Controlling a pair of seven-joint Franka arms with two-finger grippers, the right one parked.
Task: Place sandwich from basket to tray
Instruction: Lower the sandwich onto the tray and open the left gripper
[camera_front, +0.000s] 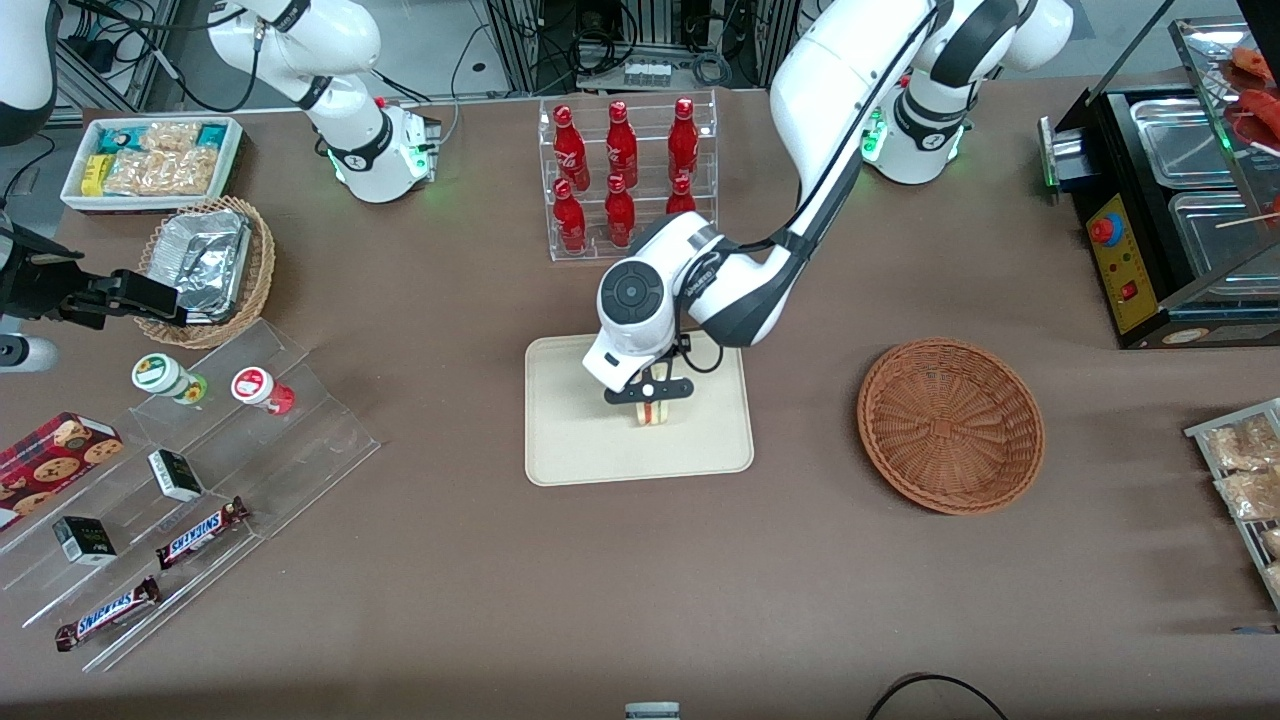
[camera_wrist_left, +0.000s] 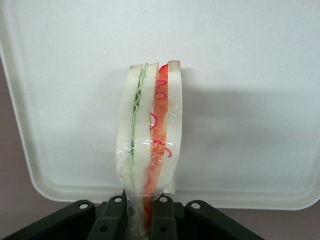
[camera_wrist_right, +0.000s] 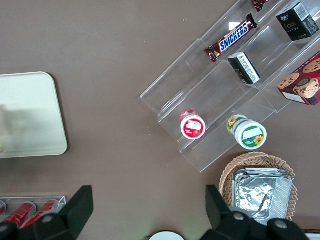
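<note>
The sandwich (camera_wrist_left: 150, 130), a wrapped wedge of pale bread with green and red filling lines, stands on edge over the middle of the cream tray (camera_wrist_left: 250, 100). My left gripper (camera_wrist_left: 139, 220) is shut on its narrow end, one dark finger (camera_wrist_left: 112, 220) pressing on each side. From the front, the gripper (camera_front: 650, 398) hangs low above the tray (camera_front: 570, 440) with the sandwich (camera_front: 652, 413) just under it. I cannot tell whether the sandwich touches the tray. The reddish-brown basket (camera_front: 950, 425) sits empty, toward the working arm's end of the table.
A clear rack of red bottles (camera_front: 625, 175) stands farther from the front camera than the tray. Toward the parked arm's end are a stepped clear shelf with candy bars (camera_front: 200, 480), a tan basket with foil container (camera_front: 205, 265) and a white snack bin (camera_front: 150, 160). A black food warmer (camera_front: 1170, 200) stands near the basket.
</note>
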